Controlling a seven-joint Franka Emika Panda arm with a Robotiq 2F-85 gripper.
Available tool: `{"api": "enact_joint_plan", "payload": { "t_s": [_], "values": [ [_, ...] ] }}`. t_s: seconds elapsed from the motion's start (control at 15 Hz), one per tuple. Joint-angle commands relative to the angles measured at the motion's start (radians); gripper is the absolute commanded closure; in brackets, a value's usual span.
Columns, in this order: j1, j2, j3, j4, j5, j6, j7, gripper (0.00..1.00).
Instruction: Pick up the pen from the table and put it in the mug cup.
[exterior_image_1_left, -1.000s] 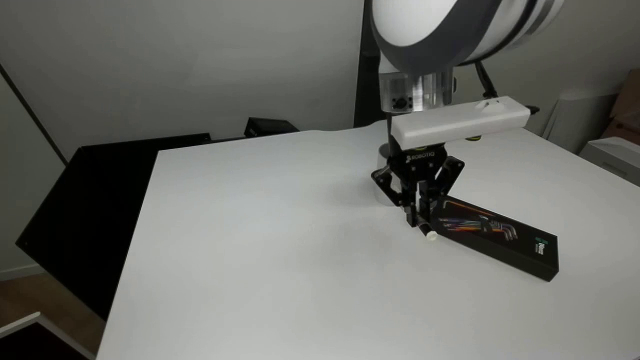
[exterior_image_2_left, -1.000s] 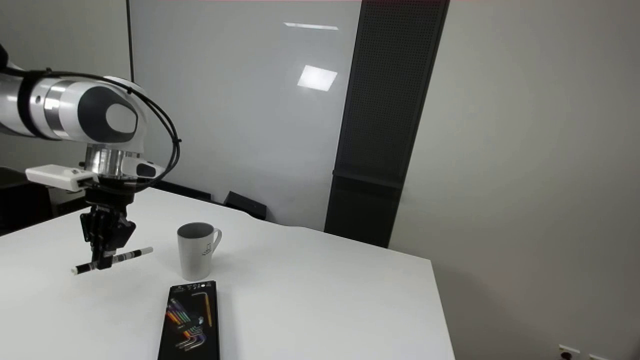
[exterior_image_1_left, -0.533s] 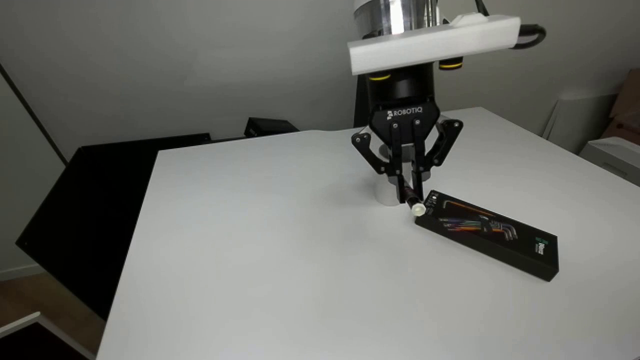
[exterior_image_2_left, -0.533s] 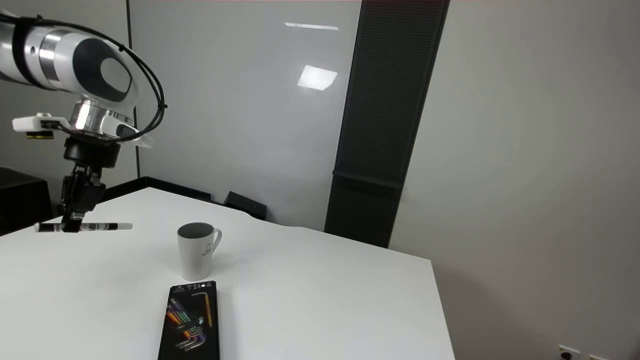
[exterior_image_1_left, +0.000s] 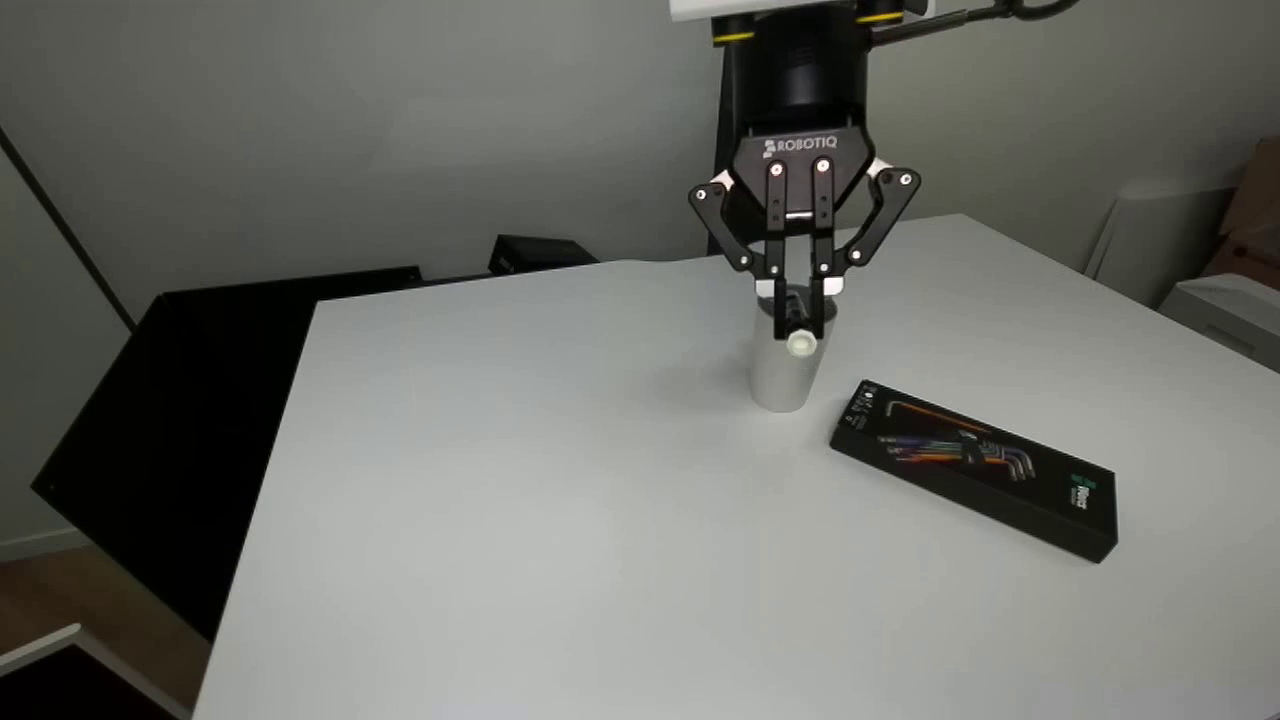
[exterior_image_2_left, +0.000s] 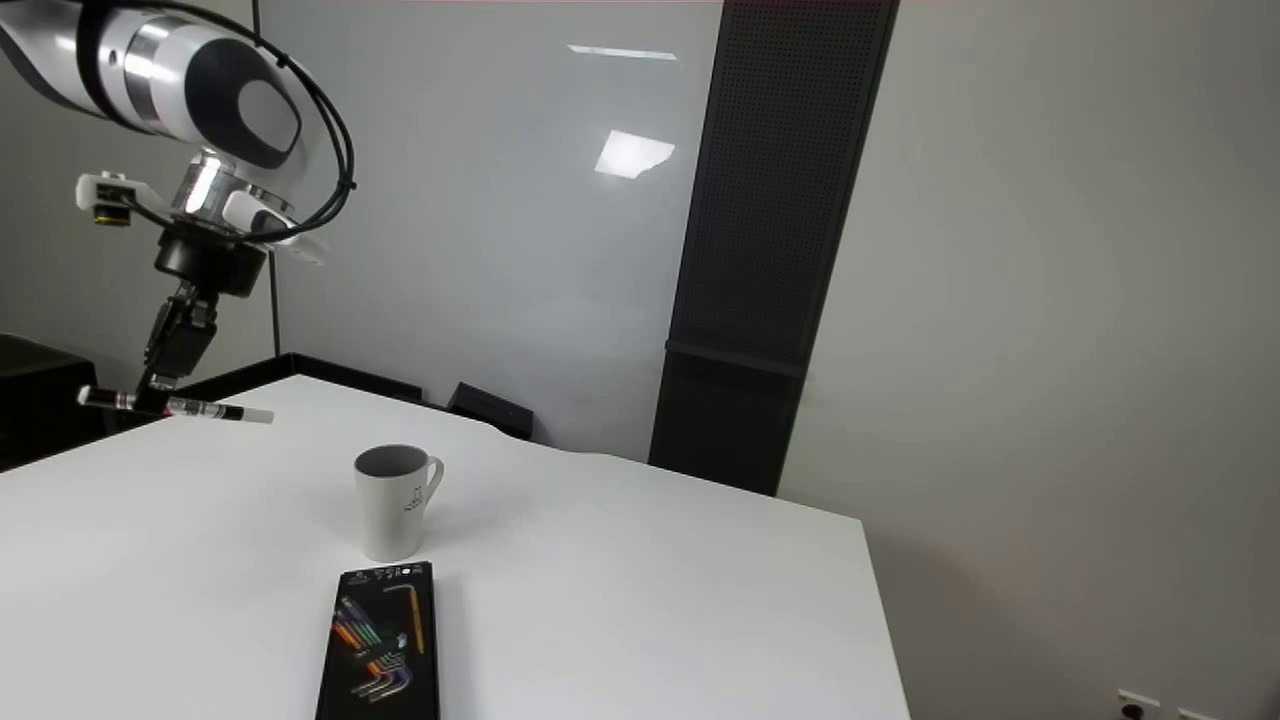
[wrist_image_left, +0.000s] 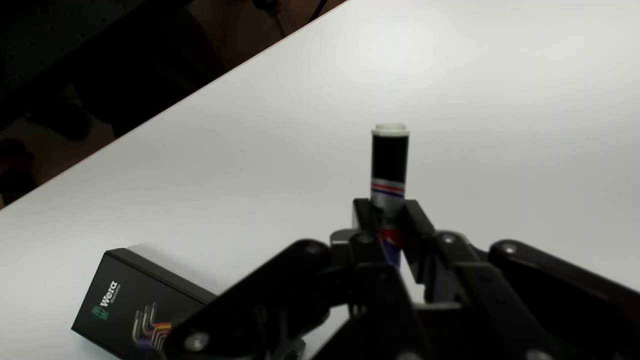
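My gripper (exterior_image_1_left: 800, 322) is shut on the pen (exterior_image_2_left: 220, 410) near its middle and holds it well above the white table (exterior_image_2_left: 620, 600). In an exterior view the gripper (exterior_image_2_left: 154, 398) is left of the mug cup (exterior_image_2_left: 388, 515) and higher than its rim. The pen lies nearly level there, its white-tipped end on the mug side slightly lower. The mug cup (exterior_image_1_left: 782, 375) stands upright, partly hidden behind the fingers. In the wrist view the pen (wrist_image_left: 390, 157) sticks out past the fingertips (wrist_image_left: 387, 210), black with a white end and red-blue bands. The mug is out of the wrist view.
A flat black box (exterior_image_1_left: 980, 470) with pictured hex keys lies on the table close to the mug; it also shows in an exterior view (exterior_image_2_left: 380, 640) and the wrist view (wrist_image_left: 135, 305). A small black object (exterior_image_2_left: 490, 410) stands by the table's back edge.
My gripper has risen from low over the table with the pen in it. The pen's mug-side end has tipped from higher to slightly lower. The mug and the box have not moved.
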Motion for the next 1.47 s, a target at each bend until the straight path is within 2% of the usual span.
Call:
{"api": "enact_joint_plan", "payload": {
  "t_s": [0.0, 0.73, 1.4],
  "values": [
    [-0.057, 0.021, 0.008, 0.090, 0.080, -0.043, 0.017, 0.93],
    [-0.241, 0.099, -0.007, 0.169, 0.469, -0.013, -0.008, 0.93],
    [-0.301, 0.175, -0.032, 0.133, 0.748, 0.107, -0.072, 0.93]
  ]
}}
